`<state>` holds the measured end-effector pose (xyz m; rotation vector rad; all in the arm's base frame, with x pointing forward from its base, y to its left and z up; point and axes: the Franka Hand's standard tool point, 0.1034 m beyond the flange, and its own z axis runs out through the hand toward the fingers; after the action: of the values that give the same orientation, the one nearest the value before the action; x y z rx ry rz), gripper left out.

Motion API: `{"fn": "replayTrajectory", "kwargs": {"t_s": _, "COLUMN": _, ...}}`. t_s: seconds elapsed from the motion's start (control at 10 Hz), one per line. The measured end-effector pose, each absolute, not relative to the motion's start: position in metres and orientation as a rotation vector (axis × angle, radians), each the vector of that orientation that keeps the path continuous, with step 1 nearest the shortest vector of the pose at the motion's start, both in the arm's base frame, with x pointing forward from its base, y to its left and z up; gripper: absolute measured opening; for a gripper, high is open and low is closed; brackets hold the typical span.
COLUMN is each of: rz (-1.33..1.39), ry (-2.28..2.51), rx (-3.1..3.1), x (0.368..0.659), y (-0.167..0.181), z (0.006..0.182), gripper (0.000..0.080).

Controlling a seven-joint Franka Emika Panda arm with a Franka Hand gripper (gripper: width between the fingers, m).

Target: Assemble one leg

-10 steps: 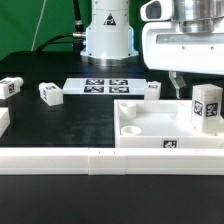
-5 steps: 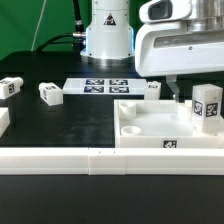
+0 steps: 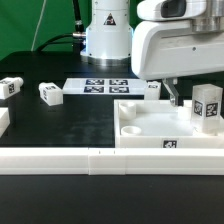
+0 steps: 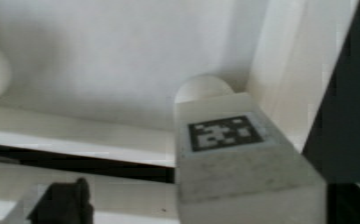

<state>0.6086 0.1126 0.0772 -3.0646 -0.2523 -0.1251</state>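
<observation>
A white leg (image 3: 207, 108) with marker tags stands upright in the near right corner of the white panel (image 3: 150, 131). My gripper (image 3: 171, 94) hangs over that leg, its open fingers on either side of it, apart from it and empty. In the wrist view the same leg (image 4: 239, 150) rises close by and a dark finger (image 4: 61, 203) shows on either side, so the jaws stand open. Other loose legs lie on the black table: one (image 3: 50, 93) at the left, one (image 3: 11, 86) at the far left, one (image 3: 152, 90) behind the panel.
The marker board (image 3: 104, 86) lies in front of the robot base (image 3: 107, 35). A long white rail (image 3: 90, 159) runs along the front. Another white part (image 3: 3, 121) sits at the exterior view's left edge.
My gripper has turned nearly in place and has the upright leg between its fingers. The leg and the other parts have not moved.
</observation>
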Motion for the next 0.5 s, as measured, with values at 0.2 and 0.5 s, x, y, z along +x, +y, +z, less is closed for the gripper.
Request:
{"fn": "replayTrajectory", "kwargs": {"t_s": 0.2, "rz": -0.125, "ry": -0.255, "rx": -3.064, "x": 0.6085, "y": 0.1130, "z": 0.0771, "gripper": 0.0387}}
{"fn": "replayTrajectory", "kwargs": {"t_s": 0.5, "rz": -0.124, "ry": -0.218, "rx": -3.066, "x": 0.6084, "y": 0.1131, "z": 0.0771, "gripper": 0.0290}}
